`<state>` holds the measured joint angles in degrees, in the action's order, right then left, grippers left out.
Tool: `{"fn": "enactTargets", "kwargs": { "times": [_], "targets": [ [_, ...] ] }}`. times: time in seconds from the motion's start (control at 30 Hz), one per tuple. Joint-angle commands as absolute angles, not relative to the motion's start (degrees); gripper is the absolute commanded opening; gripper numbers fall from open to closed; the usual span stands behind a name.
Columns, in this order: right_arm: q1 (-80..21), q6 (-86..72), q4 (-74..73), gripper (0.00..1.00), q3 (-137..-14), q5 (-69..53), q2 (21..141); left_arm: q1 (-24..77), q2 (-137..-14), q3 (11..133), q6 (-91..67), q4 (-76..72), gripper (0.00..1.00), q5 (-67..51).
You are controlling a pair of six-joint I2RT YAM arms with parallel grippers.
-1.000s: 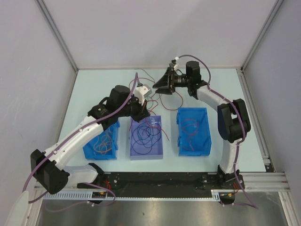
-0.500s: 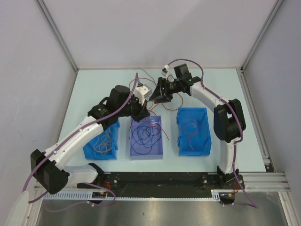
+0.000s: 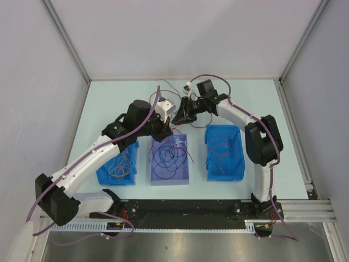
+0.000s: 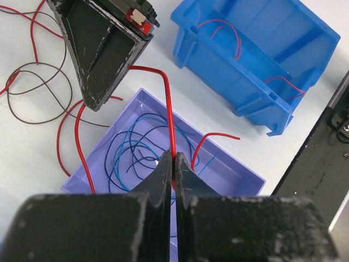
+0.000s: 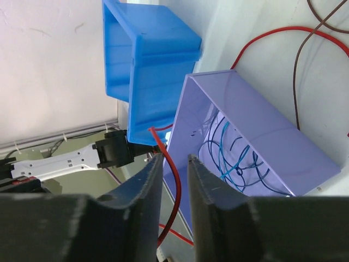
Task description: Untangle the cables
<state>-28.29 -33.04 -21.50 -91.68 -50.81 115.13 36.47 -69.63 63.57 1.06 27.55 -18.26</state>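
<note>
Table point(image 3: 109, 103): holds three bins in a row near the arms, with loose cables on the bare top beyond them.
Bins: the left blue bin point(image 3: 115, 182) has tan cables, the purple tray point(image 3: 170, 180) dark and blue ones, and the right blue bin point(image 3: 223, 176) red ones.
Progress: judging by the filled bins, most of the sorting is done. A small tangle and the held cable are left.
Left gripper point(image 4: 174, 164): clamped on a red cable, just above the far end of the purple tray.
Right gripper point(image 5: 173, 159): fingers a narrow gap apart and not pinching. It sits close beyond the left gripper, with the red cable running through the gap.
Loose tangle point(image 4: 32, 82): red and brown loops crossing each other on the table, beyond the purple tray.
Red cable point(image 4: 168, 103): rises from the left fingers toward the right gripper, then bends over. Its long axis runs from the tray toward the table's far side.
</note>
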Motion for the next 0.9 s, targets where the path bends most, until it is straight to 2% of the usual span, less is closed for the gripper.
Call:
{"fn": "enactTargets", "kwargs": {
  "times": [0.0,0.1,0.13,0.27,0.43,0.57,0.6,0.77,0.83,0.87],
  "targets": [
    [-28.3,-36.3,-16.4,0.25,-91.5,-51.6,113.0,36.8,-67.5,63.5,1.8,25.7,0.0,-18.6],
    [-27.8,-36.8,-15.3,0.04,-94.3,-52.2,112.9,37.0,-67.3,63.5,1.8,25.8,0.01,-18.3],
    [-27.3,-36.9,-15.6,0.0,-95.3,-52.1,112.9,37.1,-67.2,63.6,1.6,25.9,0.02,-17.8],
    [-25.4,-36.5,-14.9,0.0,-100.4,-51.9,111.0,37.5,-66.4,63.5,1.0,26.0,0.09,-14.9],
    [-21.6,-39.4,-7.6,0.0,-104.5,-51.0,104.8,37.6,-64.8,62.3,0.4,25.1,0.12,-12.1],
    [-19.7,-38.3,-5.9,0.0,-108.8,-48.9,100.0,37.6,-66.2,62.3,-1.9,26.3,0.12,-0.6],
    [-19.3,-37.7,-7.2,0.0,-110.1,-48.5,99.2,37.7,-67.0,62.6,-2.7,26.8,0.1,6.2],
    [-17.3,-37.3,-6.5,0.0,-113.0,-46.9,94.1,37.6,-71.3,64.2,-5.8,31.2,0.07,16.9],
    [-16.7,-37.4,-5.3,0.0,-112.6,-46.4,92.6,37.6,-72.4,65.0,-7.3,32.3,0.1,18.3],
    [-16.5,-37.2,-5.4,0.0,-112.4,-46.1,92.3,37.6,-72.3,65.0,-7.6,32.5,0.18,18.4]
  ]
}}
